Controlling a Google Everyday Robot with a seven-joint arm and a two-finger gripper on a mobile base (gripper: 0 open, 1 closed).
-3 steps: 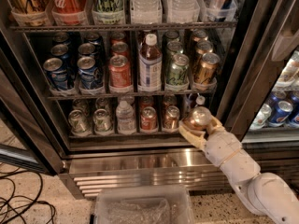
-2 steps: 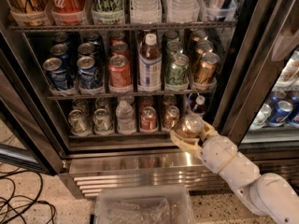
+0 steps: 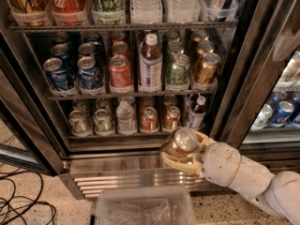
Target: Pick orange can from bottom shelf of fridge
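Note:
My gripper [image 3: 183, 147] is shut on the orange can [image 3: 180, 143], a coppery-orange can with a silver top and pull tab. It holds the can tilted in front of the fridge [image 3: 234, 78], just outside the bottom shelf [image 3: 117, 136]. The cream fingers [image 3: 176, 163] wrap around the can's sides. My white arm reaches in from the lower right. On the bottom shelf stand silver-green cans, a small water bottle, a red can [image 3: 149, 119], another coppery can [image 3: 171, 117] and a small dark bottle.
The middle shelf holds blue cans, red cans, a juice bottle, green cans and larger gold-bronze cans [image 3: 206, 69]. A clear plastic bin [image 3: 145, 206] sits on the floor below the gripper. Black cables [image 3: 23, 205] lie at the lower left. The door frame [image 3: 255, 78] stands right of the gripper.
My gripper has pulled the orange can out of the bottom shelf, to the left, away from the fridge. The can now shows its top more.

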